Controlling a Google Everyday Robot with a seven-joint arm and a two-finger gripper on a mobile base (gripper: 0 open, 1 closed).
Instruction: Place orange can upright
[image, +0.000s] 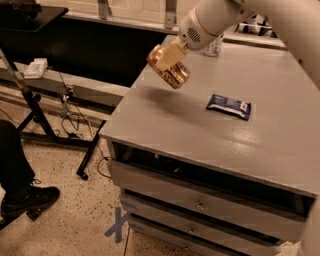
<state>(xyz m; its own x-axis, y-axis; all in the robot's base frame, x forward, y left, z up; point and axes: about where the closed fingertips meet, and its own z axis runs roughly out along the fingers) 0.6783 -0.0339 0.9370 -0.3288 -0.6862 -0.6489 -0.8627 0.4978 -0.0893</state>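
Observation:
The orange can (167, 67) is a shiny copper-orange drink can. It hangs tilted on its side in the air, above the left part of the grey cabinet top (200, 125). My gripper (171, 56) is shut on the orange can, its pale fingers (169, 54) clamped across the can's body. The white arm reaches down from the upper right. The can casts a faint shadow on the surface below it.
A flat dark-blue snack wrapper (228, 106) lies on the top to the right of the can. A clear plastic bottle (214, 46) stands at the back behind the arm. Drawers are below the top. A black stand (37, 117) and a person's shoe (27, 200) are at the left.

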